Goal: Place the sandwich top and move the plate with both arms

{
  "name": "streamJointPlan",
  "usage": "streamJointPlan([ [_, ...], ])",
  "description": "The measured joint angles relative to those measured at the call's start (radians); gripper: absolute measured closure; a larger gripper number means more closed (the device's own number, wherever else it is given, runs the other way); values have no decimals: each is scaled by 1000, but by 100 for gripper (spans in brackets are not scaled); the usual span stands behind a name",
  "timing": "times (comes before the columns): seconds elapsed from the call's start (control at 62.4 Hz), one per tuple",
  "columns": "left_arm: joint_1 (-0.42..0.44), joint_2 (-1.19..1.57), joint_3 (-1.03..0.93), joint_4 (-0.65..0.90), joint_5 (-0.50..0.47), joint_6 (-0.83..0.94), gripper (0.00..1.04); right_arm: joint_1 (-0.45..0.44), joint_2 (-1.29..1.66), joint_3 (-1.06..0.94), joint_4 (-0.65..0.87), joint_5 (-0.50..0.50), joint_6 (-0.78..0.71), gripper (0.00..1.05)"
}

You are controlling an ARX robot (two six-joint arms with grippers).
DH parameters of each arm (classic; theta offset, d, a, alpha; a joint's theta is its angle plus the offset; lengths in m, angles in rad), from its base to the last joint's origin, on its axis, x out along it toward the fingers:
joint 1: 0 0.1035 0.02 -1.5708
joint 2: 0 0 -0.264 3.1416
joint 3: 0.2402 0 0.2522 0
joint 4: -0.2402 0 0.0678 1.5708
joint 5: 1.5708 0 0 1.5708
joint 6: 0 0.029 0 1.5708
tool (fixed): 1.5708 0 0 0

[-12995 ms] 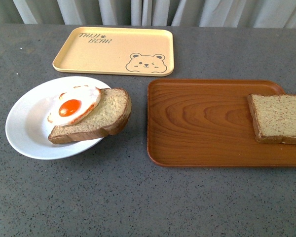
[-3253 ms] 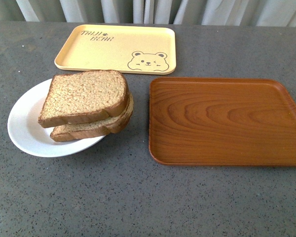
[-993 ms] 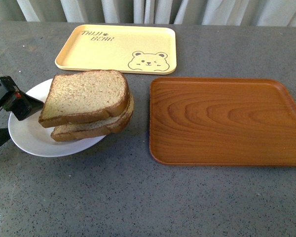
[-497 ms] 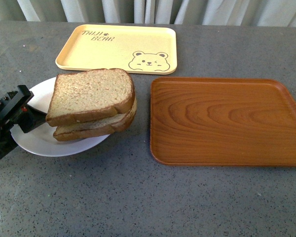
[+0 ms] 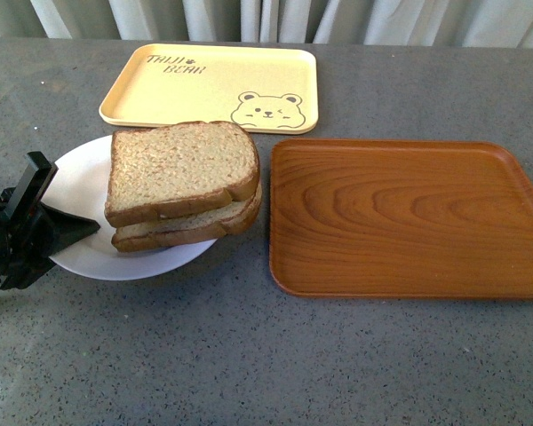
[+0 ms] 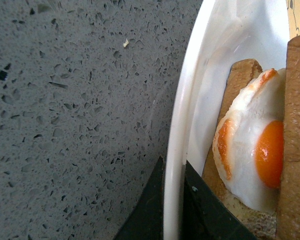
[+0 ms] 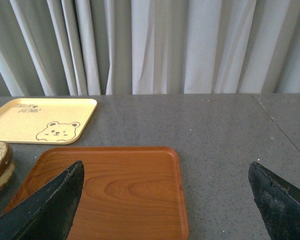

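The front view looks down and forward over the worktop [image 5: 249, 355], with curtains [image 5: 338, 18] along its top edge. The left wrist view sits very close to the plate [image 6: 172, 150] rim, which runs up mid-frame. The right wrist view looks nearly level toward the curtains, sharing the brown tray [image 7: 115, 185] and yellow tray [image 7: 20, 125] with the front view.

Speckled grey countertop [image 5: 249, 355]; pale pleated curtains [image 7: 155, 45] behind.
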Motion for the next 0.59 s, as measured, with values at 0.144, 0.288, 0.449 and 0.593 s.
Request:
streamJointPlan([
  [0.144,4,3,-19,39,12,-9,102,0,0,0,0,0,0,9],
  [0.288,8,-7,-47,67,29,-10,102,0,0,0,0,0,0,9],
  [0.449,8,-41,-86,79,38,-36,102,0,0,0,0,0,0,9],
  [0.593,3,-88,-93,52,37,-37,102,0,0,0,0,0,0,9],
])
